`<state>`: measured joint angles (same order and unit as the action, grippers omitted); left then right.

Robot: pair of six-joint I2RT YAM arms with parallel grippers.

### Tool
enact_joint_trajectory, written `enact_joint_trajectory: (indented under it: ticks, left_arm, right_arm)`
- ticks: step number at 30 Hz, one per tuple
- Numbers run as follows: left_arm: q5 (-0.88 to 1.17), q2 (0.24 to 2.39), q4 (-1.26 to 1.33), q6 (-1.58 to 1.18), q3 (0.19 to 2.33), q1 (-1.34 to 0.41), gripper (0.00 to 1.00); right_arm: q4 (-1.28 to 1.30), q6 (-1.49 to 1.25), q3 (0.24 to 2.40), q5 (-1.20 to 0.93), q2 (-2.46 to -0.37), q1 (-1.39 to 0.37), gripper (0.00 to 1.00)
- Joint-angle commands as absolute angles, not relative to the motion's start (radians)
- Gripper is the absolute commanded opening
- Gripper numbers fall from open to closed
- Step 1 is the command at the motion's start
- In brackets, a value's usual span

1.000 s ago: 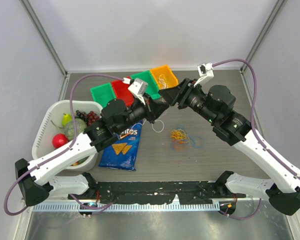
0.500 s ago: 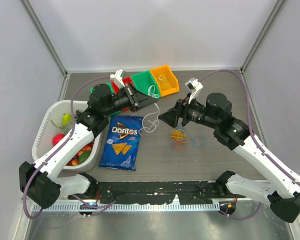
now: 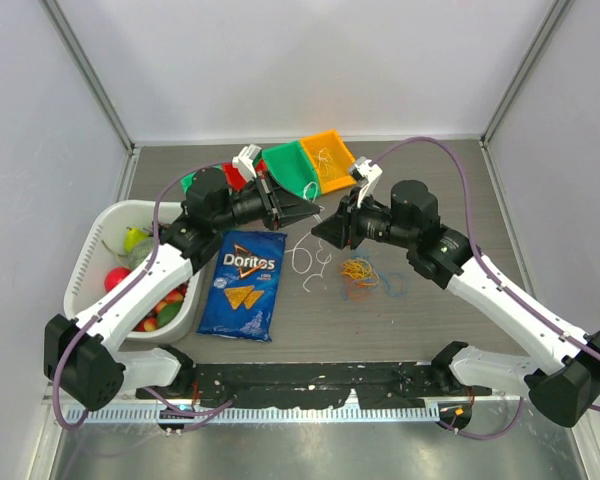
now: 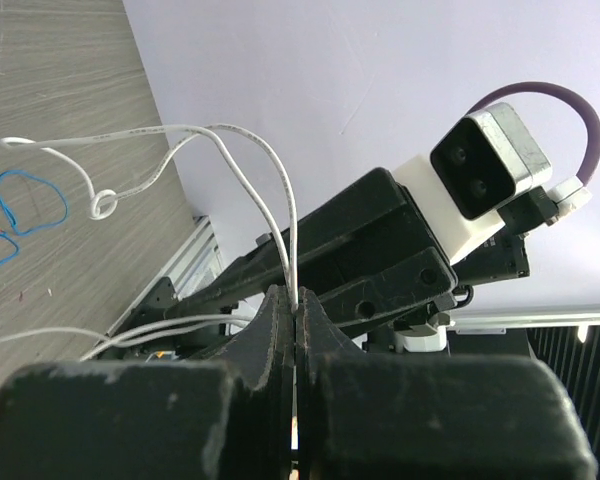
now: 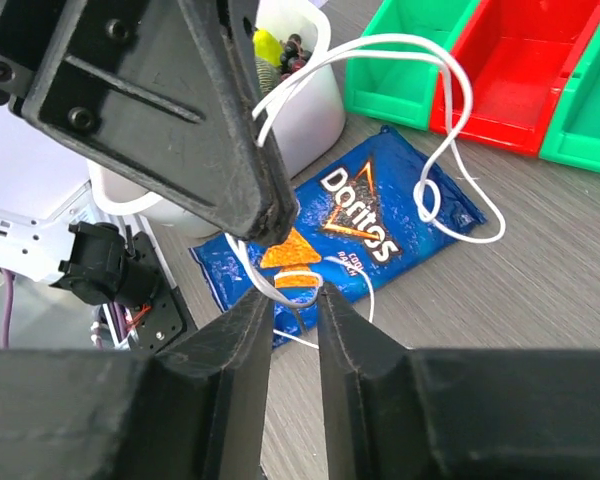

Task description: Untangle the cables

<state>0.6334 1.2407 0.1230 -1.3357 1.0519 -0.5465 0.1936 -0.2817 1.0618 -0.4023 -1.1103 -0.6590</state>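
Grey wood-grain table (image 3: 430, 330). Flat on it: blue Doritos bag (image 3: 242, 283) beside a white fruit basket (image 3: 90, 262); tangle of orange, yellow and blue cables (image 3: 365, 275) to its right; white cable (image 3: 313, 262) drooping between them, contact unclear; green bin (image 3: 292, 168) and orange bin (image 3: 330, 158) at the far edge.

Blue chip bag (image 3: 242, 285): "Doritos"; smaller print possibly "Cool Ranch".

Two claws (image 3: 317, 211) (image 3: 317, 230), four bins (image 3: 332, 160) (image 3: 290, 170) (image 3: 237, 176) (image 3: 187, 184), one bag (image 3: 242, 283)
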Motion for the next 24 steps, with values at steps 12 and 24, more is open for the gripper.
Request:
enact_joint_trajectory:
  ticks: [12,24]
  left_arm:
    - [0.650,1.247,0.092,-1.263,1.088,-0.509,0.00]
    - [0.287,1.066,-0.397,-0.628,1.261,-0.426,1.00]
  right_arm:
    - [0.006,-0.322,1.022,-0.376,-1.074,-0.658,0.01]
    - [0.075,-0.311,1.271,-0.005,-1.239,-0.582,0.01]
